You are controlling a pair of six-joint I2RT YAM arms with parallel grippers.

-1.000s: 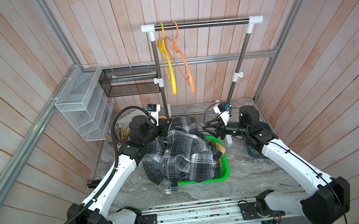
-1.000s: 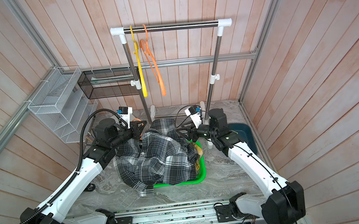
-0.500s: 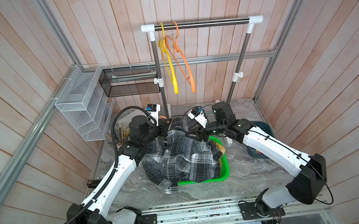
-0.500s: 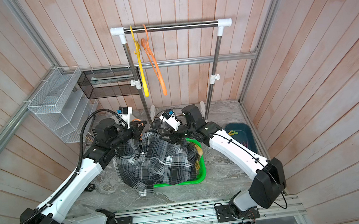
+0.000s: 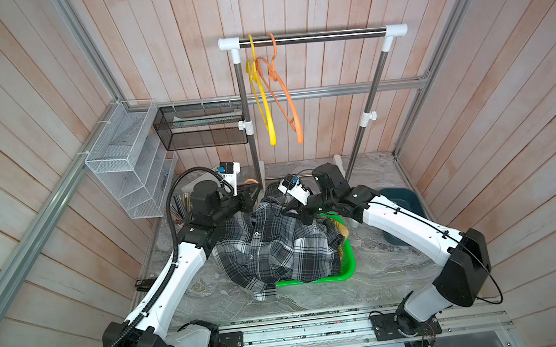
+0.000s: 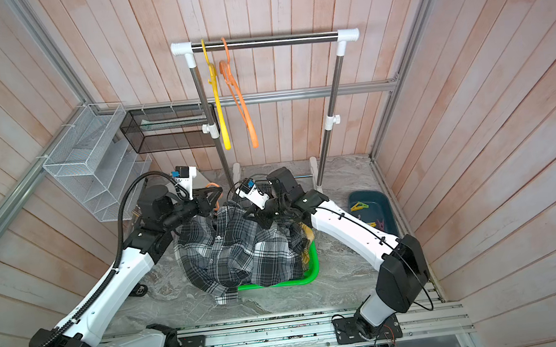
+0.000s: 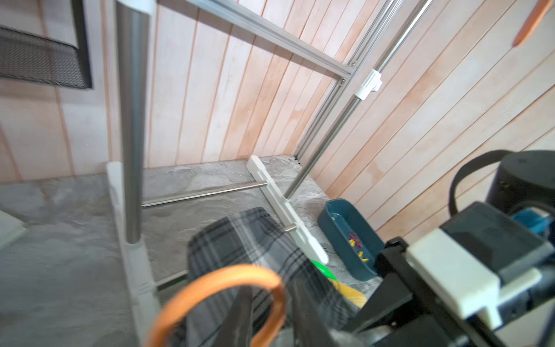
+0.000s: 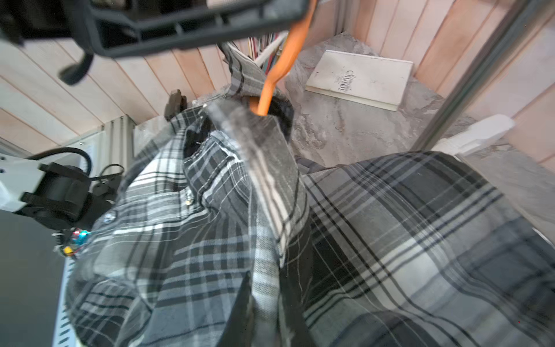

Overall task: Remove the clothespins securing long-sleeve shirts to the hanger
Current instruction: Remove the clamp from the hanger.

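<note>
A grey-black-white checked long-sleeve shirt (image 5: 270,251) hangs on an orange hanger whose hook (image 7: 216,282) rises from the collar, and it drapes over a green basket. My left gripper (image 7: 271,288) stands open, its fingers either side of the hook (image 6: 213,184) with gaps showing. On the shirt's right shoulder side, my right gripper (image 8: 265,288) is shut on a strip of the shirt's fabric (image 8: 264,270). A yellow shirt (image 6: 306,230) peeks out beneath. Clothespins (image 6: 359,205) lie in the blue bin; a white one shows on the shirt by the hook.
The green basket (image 5: 348,265) sits mid-table under the shirts, the blue bin (image 5: 400,197) at the right wall. The rack (image 5: 312,37) behind carries a yellow hanger (image 5: 264,113) and an orange one (image 5: 285,100). Wire shelves (image 5: 123,168) and a book (image 8: 360,79) are at the back left.
The right arm swung left from beside the bin onto the shirt and its jaws shut on the fabric. The left jaws opened around the hanger hook.
</note>
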